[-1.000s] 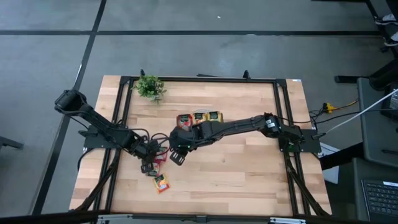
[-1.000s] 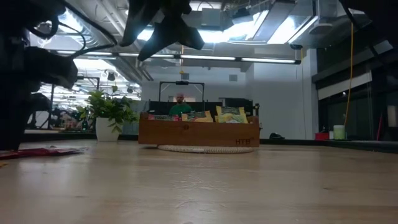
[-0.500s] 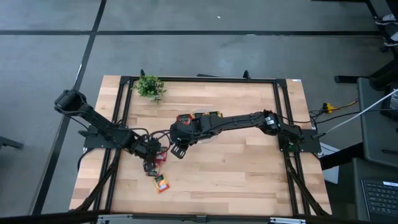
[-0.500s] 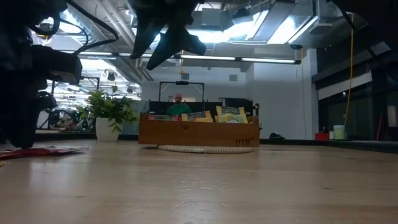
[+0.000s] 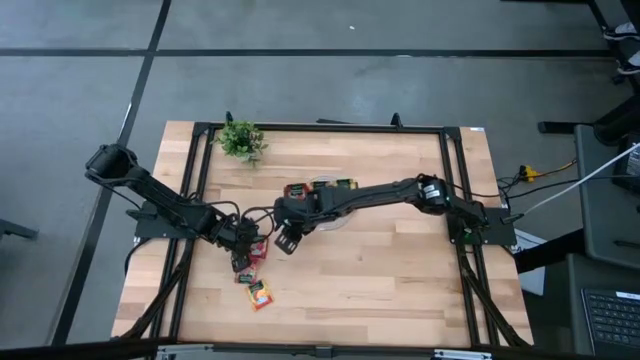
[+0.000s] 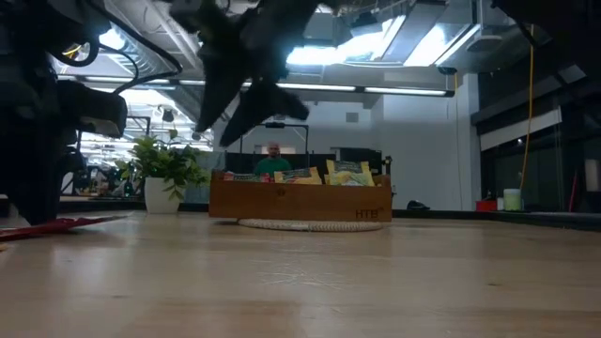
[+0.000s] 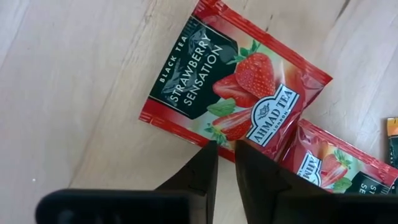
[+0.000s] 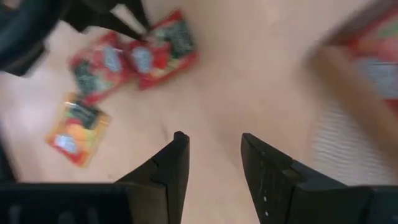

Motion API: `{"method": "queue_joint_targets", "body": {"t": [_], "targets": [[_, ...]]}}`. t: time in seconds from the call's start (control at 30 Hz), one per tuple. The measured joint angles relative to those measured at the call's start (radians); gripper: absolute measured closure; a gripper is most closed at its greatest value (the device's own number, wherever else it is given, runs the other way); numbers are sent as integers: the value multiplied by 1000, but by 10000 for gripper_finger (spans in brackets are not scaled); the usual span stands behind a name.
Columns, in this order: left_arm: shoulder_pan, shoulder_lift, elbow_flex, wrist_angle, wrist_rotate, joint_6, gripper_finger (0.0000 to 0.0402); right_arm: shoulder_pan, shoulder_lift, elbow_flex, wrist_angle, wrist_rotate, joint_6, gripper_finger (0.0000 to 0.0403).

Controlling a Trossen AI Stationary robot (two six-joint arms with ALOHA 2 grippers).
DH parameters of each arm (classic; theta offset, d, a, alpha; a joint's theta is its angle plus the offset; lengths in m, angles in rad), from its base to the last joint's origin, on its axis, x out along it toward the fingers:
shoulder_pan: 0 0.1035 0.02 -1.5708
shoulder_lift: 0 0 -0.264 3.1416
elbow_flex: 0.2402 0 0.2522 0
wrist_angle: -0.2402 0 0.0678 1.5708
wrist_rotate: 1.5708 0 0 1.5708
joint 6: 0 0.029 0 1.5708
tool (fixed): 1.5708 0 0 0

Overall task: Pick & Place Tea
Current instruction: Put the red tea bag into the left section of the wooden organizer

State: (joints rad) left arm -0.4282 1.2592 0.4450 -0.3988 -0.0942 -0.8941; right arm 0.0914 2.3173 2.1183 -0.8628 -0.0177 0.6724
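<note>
Shifted left off the tray (image 5: pixel 322 187), right gripper (image 5: pixel 285 240) hovering empty with fingers apart, left gripper (image 7: pixel 222 155) narrowing on strawberry tea sachet (image 7: pixel 233 87) edge flat on table (image 5: pixel 400 290); best pinching squarely, lifting only one, avoiding overlapped neighbor sachet (image 7: pixel 342 168).

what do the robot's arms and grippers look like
Both arms are dark, slim and jointed, with thin black cables looping beside the left arm. The left gripper and right gripper each end in two flat, black, tapering fingers. A white label is visible on the right arm.
</note>
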Motion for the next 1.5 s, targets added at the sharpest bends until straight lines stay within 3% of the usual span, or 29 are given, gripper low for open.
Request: {"method": "queue_joint_targets", "body": {"t": [0.2, 0.43, 0.6, 1.07, 1.5], "targets": [[0, 1, -1, -1, 0, -9, 355, -24, 0, -224, 440, -155, 97, 256], [0, 1, -1, 0, 3, -27, 355, -40, -1, -424, 876, -164, 254, 256], [0, 2, -1, 0, 4, -28, 356, -42, -1, -529, 1052, -144, 353, 256], [-1, 2, -2, 4, 6, -28, 357, -22, -2, -556, 1073, -22, 425, 184], [-1, 3, -2, 7, 4, -18, 357, -11, 41, -553, 1115, -10, 480, 180]]}}
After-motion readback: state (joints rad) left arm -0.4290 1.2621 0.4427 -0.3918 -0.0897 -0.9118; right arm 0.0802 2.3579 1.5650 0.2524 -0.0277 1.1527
